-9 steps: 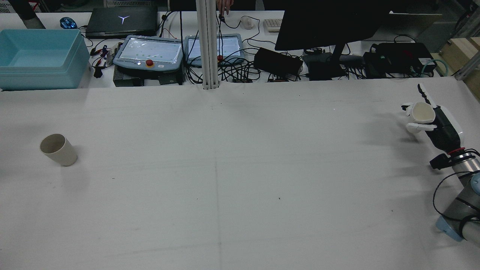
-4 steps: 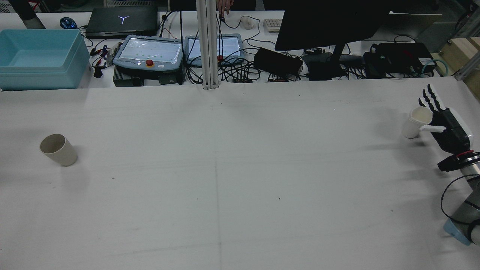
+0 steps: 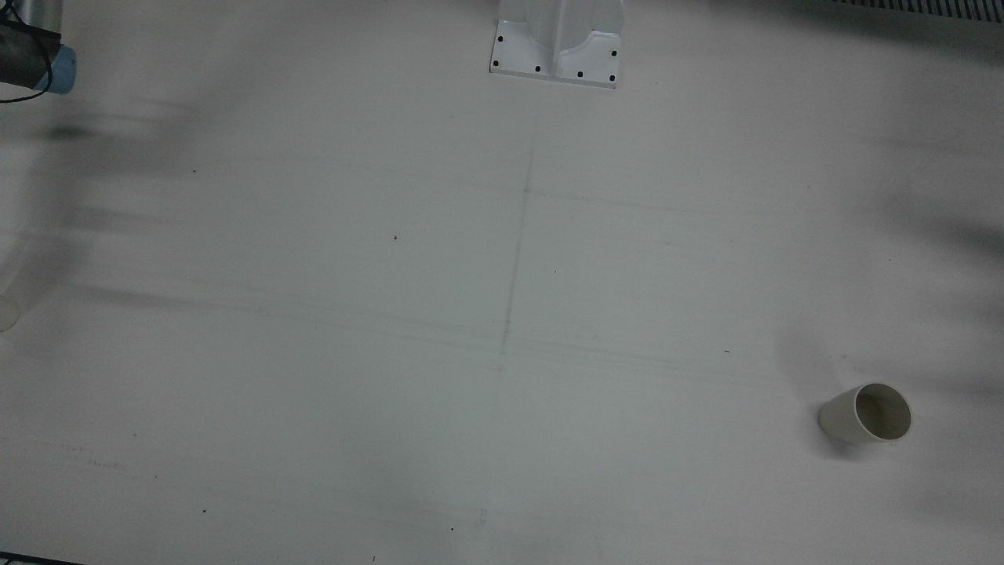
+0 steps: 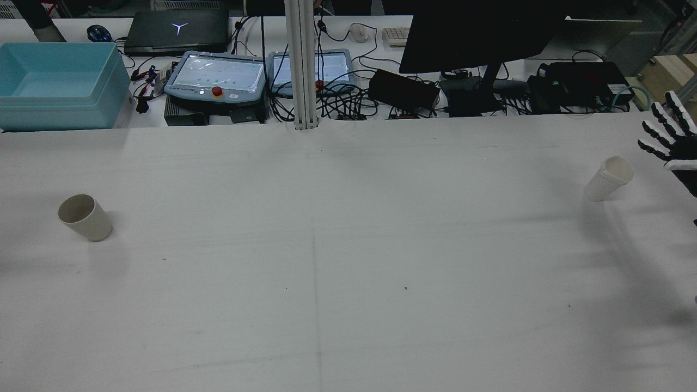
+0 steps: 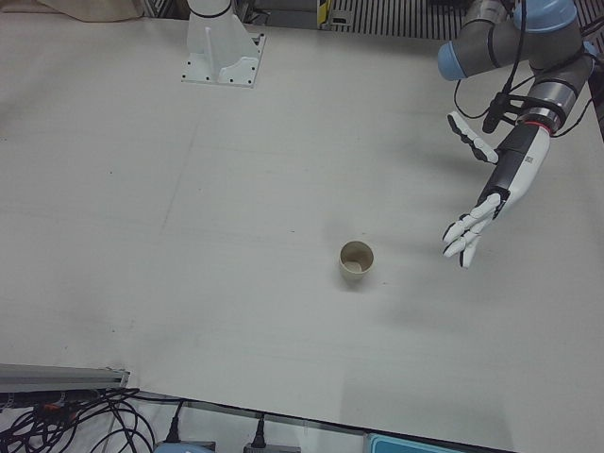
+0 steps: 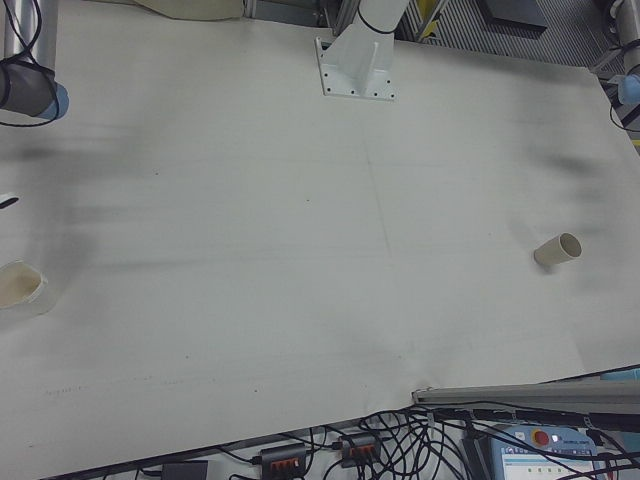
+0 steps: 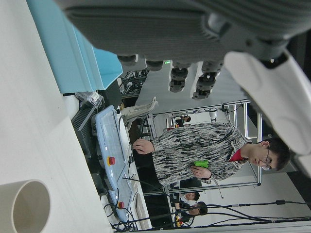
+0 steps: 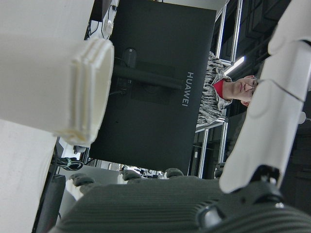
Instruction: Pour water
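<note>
Two cups are seen upright on the white counter (image 4: pixel 348 245): a beige round paper cup (image 4: pixel 84 217) at the left of the rear view, and a white ribbed plastic cup (image 4: pixel 608 178) at the right. At the right edge of that view, the right hand (image 4: pixel 670 136) is held just beside the white cup, apart from it, fingers spread and holding nothing. In the left-front view, the left hand (image 5: pixel 486 189) is held right of the beige cup (image 5: pixel 356 262), well apart, fingers extended and empty
</note>
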